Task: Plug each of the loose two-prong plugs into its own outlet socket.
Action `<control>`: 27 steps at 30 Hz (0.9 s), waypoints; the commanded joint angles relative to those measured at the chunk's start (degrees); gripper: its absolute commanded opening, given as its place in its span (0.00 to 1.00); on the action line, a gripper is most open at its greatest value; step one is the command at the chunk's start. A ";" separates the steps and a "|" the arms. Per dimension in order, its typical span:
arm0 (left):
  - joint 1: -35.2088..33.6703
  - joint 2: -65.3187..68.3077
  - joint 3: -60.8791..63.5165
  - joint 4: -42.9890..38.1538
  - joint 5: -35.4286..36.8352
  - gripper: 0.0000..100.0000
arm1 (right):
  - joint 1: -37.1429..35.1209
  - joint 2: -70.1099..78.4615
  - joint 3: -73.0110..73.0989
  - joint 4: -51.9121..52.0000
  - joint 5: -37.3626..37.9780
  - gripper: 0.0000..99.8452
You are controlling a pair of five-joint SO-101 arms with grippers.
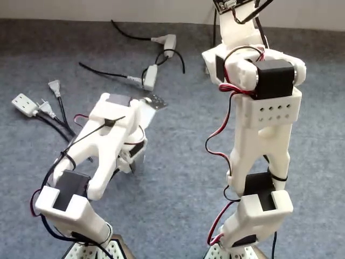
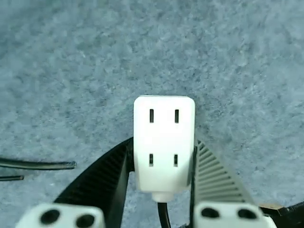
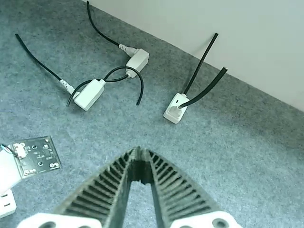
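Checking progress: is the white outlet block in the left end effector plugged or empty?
Empty: both slot pairs on the white plastic outlet block are bare, no prongs inserted.

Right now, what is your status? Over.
Left gripper shut on socket. Right gripper shut, empty. Loose plug on carpet, apart from both.

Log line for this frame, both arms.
left gripper: shut on socket | right gripper: shut, empty, above carpet | plug: loose on carpet, untouched
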 commanded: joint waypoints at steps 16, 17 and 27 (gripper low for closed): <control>3.47 -15.52 24.22 -34.73 3.08 0.13 | 0.66 -0.84 -2.51 2.15 0.62 0.01; 3.21 -16.40 25.01 -34.73 3.08 0.17 | 0.66 -0.84 -2.42 2.15 0.62 0.01; -5.05 -21.85 20.35 -28.75 3.08 0.23 | 0.66 -0.84 -2.24 2.15 0.62 0.01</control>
